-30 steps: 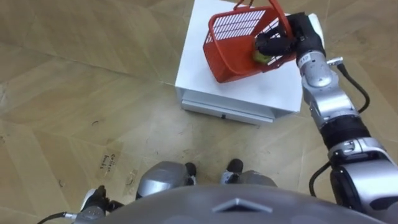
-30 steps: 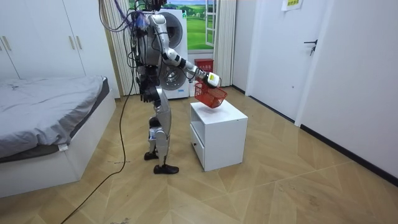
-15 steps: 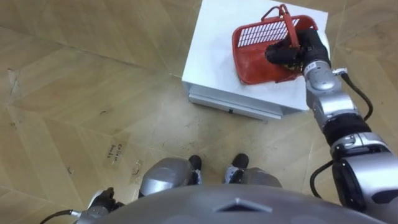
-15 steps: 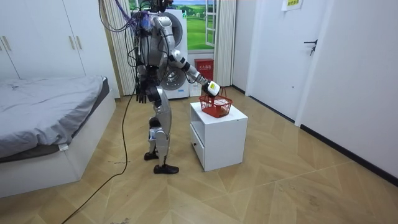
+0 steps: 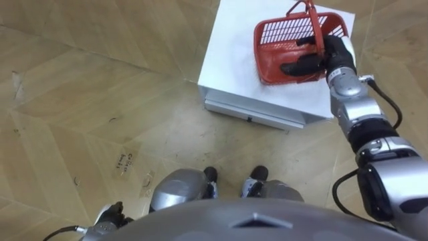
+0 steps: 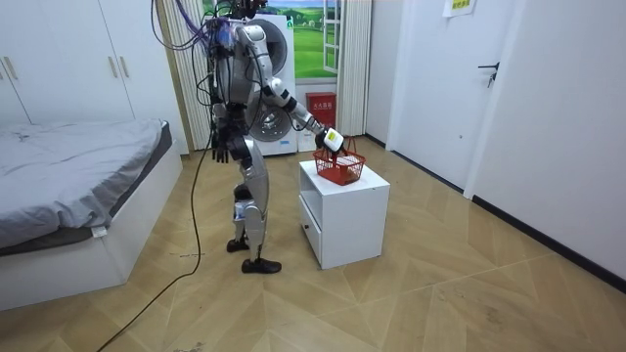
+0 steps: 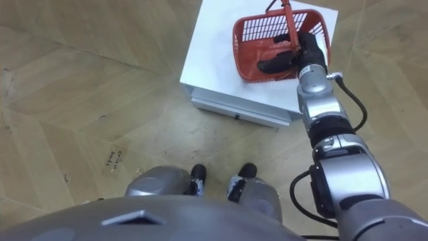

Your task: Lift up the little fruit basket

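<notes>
Presently, taking stock from the hand outward.

Right hand (image 5: 324, 59): I am reaching it forward and to my right, over the right end of the fruit basket (image 5: 287, 30). Its dark fingers (image 5: 294, 67) are lying stretched out rather than curled, pointing to my left across the basket's inside. The thumb is spreading apart from them over the basket's inside. None of them is closing round the handle (image 5: 309, 13), which is standing upright over the hand. Whether the fingers are touching the mesh, I cannot tell.

Fruit basket: red, open-meshed, oblong. It is sitting level on the top of the cabinet (image 5: 234, 53), toward the far right corner as I am looking down.

Cabinet: white, box-shaped, with a drawer front (image 5: 254, 110) facing me below the top. It is standing on the wooden floor (image 5: 100, 100), just ahead of my feet.

Left hand (image 6: 220, 152): it is hanging at my side by the hip, well apart from the cabinet and basket.

Stance, from the room view: I am standing upright at the cabinet's side, on the room view's left of it, with my right arm stretching out and down to the basket.

Surroundings, room view: a bed (image 6: 78, 186) with grey covers is lying at the room view's left, with a white wardrobe (image 6: 59, 59) behind it. A washing machine (image 6: 279, 122) is standing behind me, and a white door (image 6: 489, 98) is showing at the room view's right.
</notes>
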Tool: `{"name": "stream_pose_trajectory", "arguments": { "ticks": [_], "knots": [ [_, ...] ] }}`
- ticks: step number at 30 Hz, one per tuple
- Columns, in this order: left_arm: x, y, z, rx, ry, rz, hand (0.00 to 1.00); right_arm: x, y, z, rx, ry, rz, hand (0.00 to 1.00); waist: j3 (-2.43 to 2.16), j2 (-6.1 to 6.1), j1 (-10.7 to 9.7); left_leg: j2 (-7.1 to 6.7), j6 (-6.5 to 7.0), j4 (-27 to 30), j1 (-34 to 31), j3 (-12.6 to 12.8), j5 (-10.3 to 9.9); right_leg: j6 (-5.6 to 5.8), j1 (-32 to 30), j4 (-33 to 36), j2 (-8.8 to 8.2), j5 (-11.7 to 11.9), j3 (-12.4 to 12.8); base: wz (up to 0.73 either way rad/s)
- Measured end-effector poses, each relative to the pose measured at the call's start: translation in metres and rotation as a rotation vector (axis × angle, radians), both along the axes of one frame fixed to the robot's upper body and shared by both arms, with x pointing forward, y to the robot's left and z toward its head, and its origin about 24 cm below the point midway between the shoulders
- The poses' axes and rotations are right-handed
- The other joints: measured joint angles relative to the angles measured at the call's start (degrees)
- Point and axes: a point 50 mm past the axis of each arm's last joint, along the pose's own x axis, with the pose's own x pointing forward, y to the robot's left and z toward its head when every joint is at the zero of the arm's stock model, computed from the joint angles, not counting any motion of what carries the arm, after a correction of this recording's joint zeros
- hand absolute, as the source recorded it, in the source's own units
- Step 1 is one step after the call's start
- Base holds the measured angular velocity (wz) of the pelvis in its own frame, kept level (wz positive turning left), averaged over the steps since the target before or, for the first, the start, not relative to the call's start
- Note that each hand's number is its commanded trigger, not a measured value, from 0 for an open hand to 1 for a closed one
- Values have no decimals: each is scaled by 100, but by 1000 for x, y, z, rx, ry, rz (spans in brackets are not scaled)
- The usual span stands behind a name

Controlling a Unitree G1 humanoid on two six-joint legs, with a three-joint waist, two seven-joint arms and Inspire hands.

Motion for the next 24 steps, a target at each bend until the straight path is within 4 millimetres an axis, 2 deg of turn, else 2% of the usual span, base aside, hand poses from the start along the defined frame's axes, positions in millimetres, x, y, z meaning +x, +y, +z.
{"name": "stream_pose_trajectory", "arguments": {
  "ticks": [11,13,15,18,22,24],
  "knots": [
    [3,-4,0,-6,-12,-21,0,4,-2,7,10,-40,-3,0,-25,-21,-20,22,0,-34,85,105,2,0,-2,-13,9,0,104,-4],
    [4,-3,0,-6,-14,-21,0,6,-1,11,10,-67,7,0,-40,-36,-60,23,0,-34,100,138,3,0,4,-15,11,0,131,-9],
    [4,-3,0,-5,-15,-23,0,8,0,13,-1,-86,21,0,-77,-78,-145,24,0,-34,123,159,3,0,28,-22,16,0,153,0],
    [3,-3,0,-4,-12,-23,0,5,-1,11,-16,-76,28,0,-100,-126,-209,36,0,-37,241,250,4,0,148,-36,10,0,168,-3],
    [3,-3,0,0,-17,-26,0,-2,-1,6,-28,-65,40,0,-108,-146,-320,45,0,-176,413,246,3,0,309,-69,23,1,148,-1],
    [2,-2,0,2,-16,-23,0,-8,1,6,-29,-77,62,0,-126,-184,-332,68,-3,-236,470,325,1,-23,308,-74,71,19,178,-16]
  ]
}}
